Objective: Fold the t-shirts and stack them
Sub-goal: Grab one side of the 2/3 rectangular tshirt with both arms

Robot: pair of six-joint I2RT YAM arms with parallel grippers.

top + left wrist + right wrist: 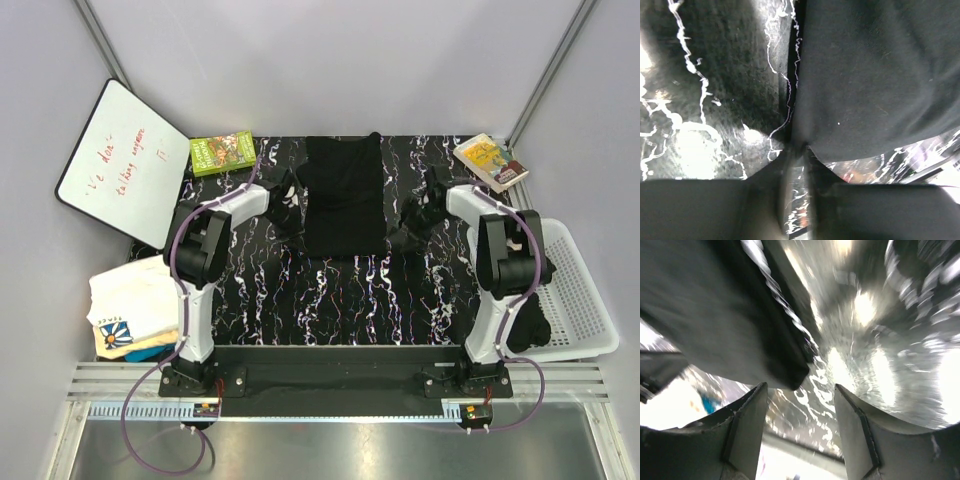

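Note:
A plain black t-shirt (342, 195), folded into a tall rectangle, lies at the back middle of the marbled table (330, 300). At its left edge my left gripper (292, 202) has its jaws almost together. In the left wrist view the tips of the left gripper (799, 150) pinch the lower corner of the t-shirt (875, 75). At the shirt's right edge sits my right gripper (415, 214). The right wrist view shows the right gripper (800, 390) open with the t-shirt's corner between its fingertips, the t-shirt's (715, 315) edge a little ahead of the left finger.
White t-shirts (135, 300), one with a blue-and-yellow print, are piled off the table's left side. Dark shirts (527, 322) lie in the white slatted basket (580, 290) at right. A whiteboard (125, 160), a green book (222, 152) and another book (490, 160) sit at the back.

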